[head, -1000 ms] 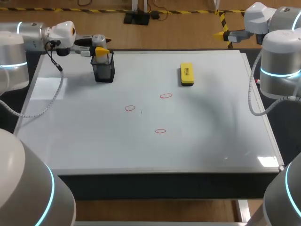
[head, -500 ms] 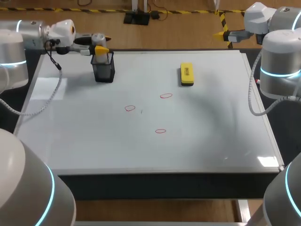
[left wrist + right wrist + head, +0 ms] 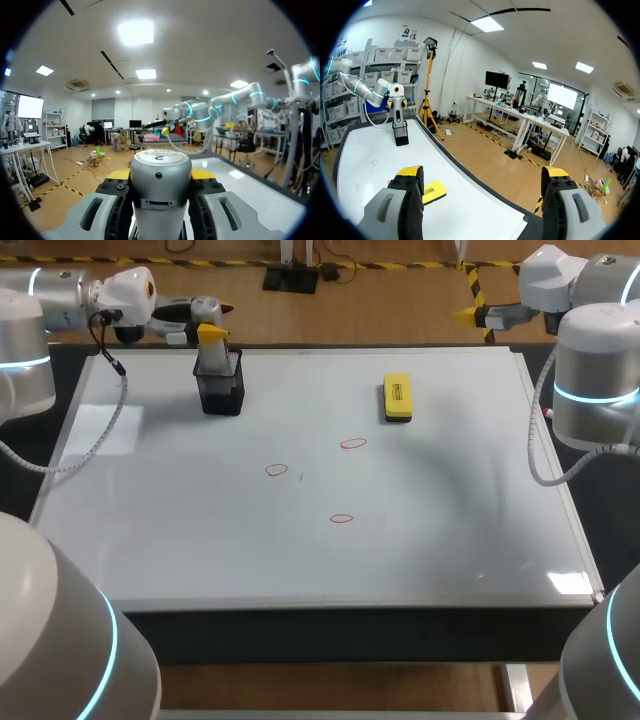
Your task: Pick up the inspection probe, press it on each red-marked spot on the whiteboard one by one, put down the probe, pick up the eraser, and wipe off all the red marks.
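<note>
The left gripper has gone up a little above the black holder and is pulling the probe up with it. So I think the pick-up is nearly done. The probe's bottom end looks like it is still well down inside the holder. The left arm lies flat and reaches in sideways over the holder. Its two fingers squeeze the probe from both sides. The red marks sit in front of the holder. The eraser lies well off to the holder's side. The right gripper hangs far from the holder, wide open and holding nothing.
</note>
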`<state>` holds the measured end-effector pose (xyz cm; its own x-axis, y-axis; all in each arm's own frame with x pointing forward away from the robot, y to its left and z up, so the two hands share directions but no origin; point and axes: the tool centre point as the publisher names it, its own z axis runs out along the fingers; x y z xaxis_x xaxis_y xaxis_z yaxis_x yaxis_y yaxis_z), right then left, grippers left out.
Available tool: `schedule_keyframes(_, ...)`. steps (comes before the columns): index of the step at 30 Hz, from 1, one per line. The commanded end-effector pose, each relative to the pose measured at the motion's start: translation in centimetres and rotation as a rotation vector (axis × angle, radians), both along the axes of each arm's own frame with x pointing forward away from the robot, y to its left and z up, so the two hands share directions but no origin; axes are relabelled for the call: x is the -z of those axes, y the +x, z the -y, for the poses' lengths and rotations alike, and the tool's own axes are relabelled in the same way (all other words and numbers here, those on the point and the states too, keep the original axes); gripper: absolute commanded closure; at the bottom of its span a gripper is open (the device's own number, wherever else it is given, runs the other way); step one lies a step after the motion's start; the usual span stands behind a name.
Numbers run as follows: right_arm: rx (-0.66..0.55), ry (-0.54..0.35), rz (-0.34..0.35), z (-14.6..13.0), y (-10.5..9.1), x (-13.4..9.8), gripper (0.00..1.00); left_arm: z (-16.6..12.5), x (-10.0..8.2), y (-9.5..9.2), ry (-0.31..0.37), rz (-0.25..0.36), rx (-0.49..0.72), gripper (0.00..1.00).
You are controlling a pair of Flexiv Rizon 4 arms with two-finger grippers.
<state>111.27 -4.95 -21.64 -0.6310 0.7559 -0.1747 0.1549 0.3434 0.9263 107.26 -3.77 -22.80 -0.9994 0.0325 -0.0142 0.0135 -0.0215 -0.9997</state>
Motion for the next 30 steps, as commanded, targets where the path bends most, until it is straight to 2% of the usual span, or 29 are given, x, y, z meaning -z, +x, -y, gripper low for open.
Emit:
schedule_keyframes(1,0.000,0.000,0.000,0.0,0.0,0.0,0.00,0.2,-1.6,-0.7,0.008,0.020,-0.008,1.00)
schedule_keyframes(9,0.000,0.000,0.000,0.0,0.0,0.0,0.00,0.4,-2.7,-1.1,0.014,0.038,0.000,1.00)
schedule_keyframes(14,0.000,0.000,0.000,0.0,0.0,0.0,0.00,0.3,-3.8,-1.2,-0.017,0.049,-0.005,1.00)
schedule_keyframes(23,0.000,0.000,0.000,0.0,0.0,0.0,0.00,0.6,-5.7,-1.3,0.011,0.050,-0.020,1.00)
schedule_keyframes(26,0.000,0.000,0.000,0.0,0.0,0.0,0.00,0.6,-6.3,-1.2,-0.015,0.037,-0.039,1.00)
schedule_keyframes(30,0.000,0.000,0.000,0.0,0.0,0.0,0.00,0.7,-7.0,-1.1,-0.001,0.033,-0.058,1.00)
